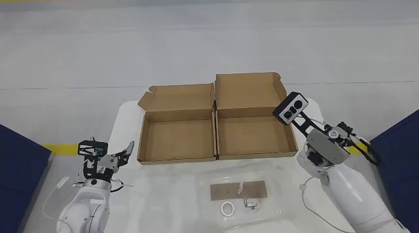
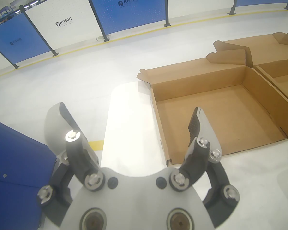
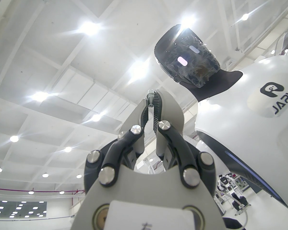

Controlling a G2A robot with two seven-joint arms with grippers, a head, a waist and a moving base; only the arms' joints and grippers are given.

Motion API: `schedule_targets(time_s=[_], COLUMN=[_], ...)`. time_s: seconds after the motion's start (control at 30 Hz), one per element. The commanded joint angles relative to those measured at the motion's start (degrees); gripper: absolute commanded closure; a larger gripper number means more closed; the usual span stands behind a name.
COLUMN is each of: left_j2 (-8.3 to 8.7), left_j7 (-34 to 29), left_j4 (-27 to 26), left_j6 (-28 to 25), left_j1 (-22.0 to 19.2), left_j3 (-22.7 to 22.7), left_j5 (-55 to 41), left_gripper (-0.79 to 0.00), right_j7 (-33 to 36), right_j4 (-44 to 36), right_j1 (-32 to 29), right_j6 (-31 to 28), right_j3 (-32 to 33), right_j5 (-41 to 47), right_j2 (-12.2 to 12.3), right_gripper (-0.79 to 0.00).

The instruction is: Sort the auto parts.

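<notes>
- Right gripper (image 3: 151, 98) fingers (image 3: 158, 113) pinched narrow on a small metal part (image 3: 150, 99), which is silver and ribbed like a thread or spring; the part sits right at the fingertips
- The right gripper points up, away from the table, with ceiling lights behind it
- Left gripper (image 2: 129, 111) fingers (image 2: 197, 126) spread wide, nothing between them
- Left gripper hangs over the table (image 1: 163, 180) near its left edge, just beside the left box (image 2: 220, 111) and aimed level and forward, past that box's left side
- Left box and right box (image 1: 255, 135) are open cardboard with lids folded back, touching side by side on the far half of the table
- Near the table's front edge, between the arms, lie a brown card (image 1: 237, 190), a white ring (image 1: 228, 208) and a small metal piece (image 1: 249, 202); ring and piece are near each other, not touching
- These seem to lie on clear plastic (image 1: 275, 197), hard to make out
</notes>
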Motion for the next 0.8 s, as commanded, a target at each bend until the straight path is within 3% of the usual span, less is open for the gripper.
schedule_targets(time_s=[0.0,0.4,0.77], left_j2=[0.0,0.0,0.0], left_j7=[0.0,0.0,0.0], left_j4=[0.0,0.0,0.0], left_j6=[0.0,0.0,0.0], left_j1=[0.0,0.0,0.0], left_j3=[0.0,0.0,0.0], left_j5=[0.0,0.0,0.0], left_gripper=[-0.785,-0.785,-0.785], right_j7=[-1.57,-5.66,-3.1], right_j4=[-0.52,0.03,0.33], right_j1=[-0.29,-2.83,-3.33], right_j6=[-0.53,0.97,2.23], right_j3=[0.36,3.82,5.42], right_j5=[-0.33,-4.61,-7.31], right_j2=[-0.08,-0.61,-1.34], right_gripper=[0.0,0.0,0.0])
